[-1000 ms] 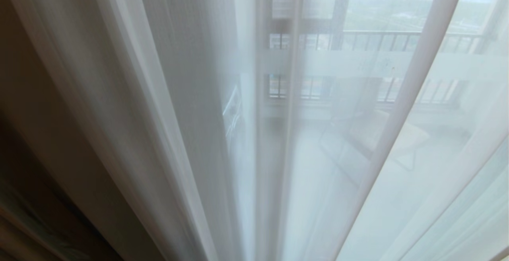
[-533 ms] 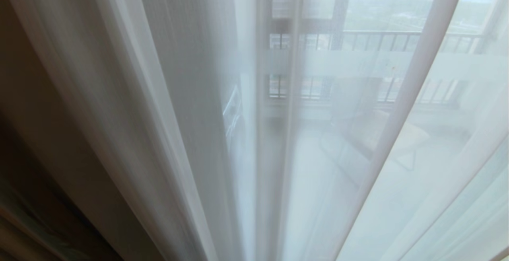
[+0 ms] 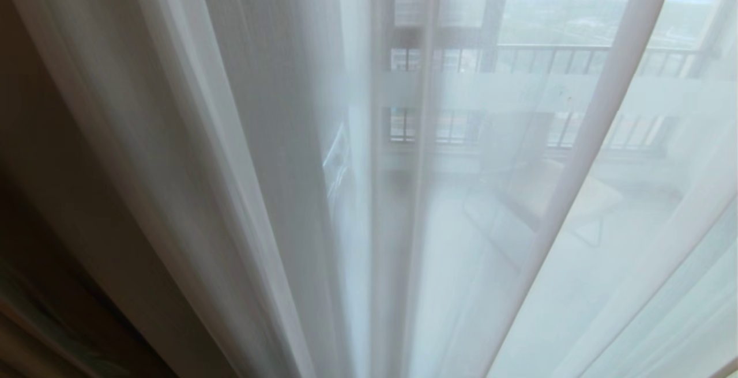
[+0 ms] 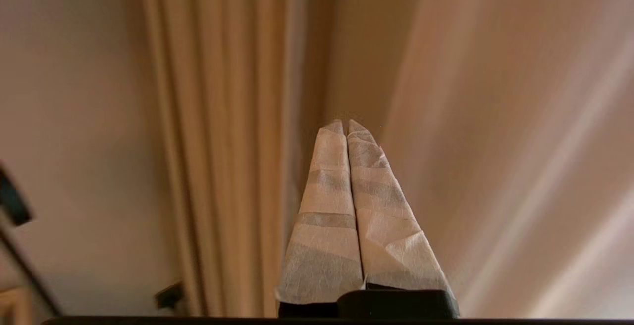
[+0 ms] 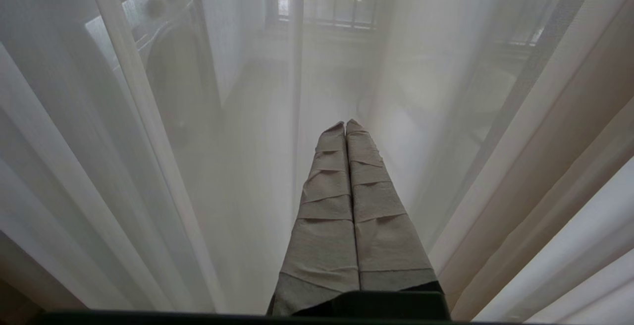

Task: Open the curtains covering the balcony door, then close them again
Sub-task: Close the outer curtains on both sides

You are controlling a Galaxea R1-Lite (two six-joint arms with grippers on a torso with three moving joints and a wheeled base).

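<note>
Across the head view's three pictures almost nothing differs: the sheer curtain (image 3: 277,153) hangs in the same folds, the same balcony rail shows through it, and neither arm has come into that view.

The left gripper (image 4: 346,124) has its two tape-wrapped fingers (image 4: 327,206) clenched flat together, tips touching, with nothing between them. They point at the heavy beige curtain (image 4: 223,132), whose gathered pleats hang just beside the fingertips on one side; a broad, smoother spread of the same beige cloth fills the other side. Whether the tips touch the cloth cannot be told. A plain wall (image 4: 74,117) lies beyond the pleats.

The right gripper (image 5: 345,126) is likewise clenched, its wrapped fingers (image 5: 327,216) pressed together and empty, aimed straight at the sheer, which hangs close in front of the tips.

Outward from there, the sheer covers the balcony door (image 3: 380,136) fully. Its dark upright frame shows dimly through the cloth near the middle of the head view, and a pale frosted band (image 3: 519,93) runs across the glass. Behind it are the balcony floor (image 3: 519,263) and a barred railing (image 3: 553,55). In the head view the heavy beige layer stands at the far left edge, bunched beside the sheer, with a dark gap under it. In the right wrist view, thicker folds hang on both sides of the fingers, the thin middle stretch lying between them.
</note>
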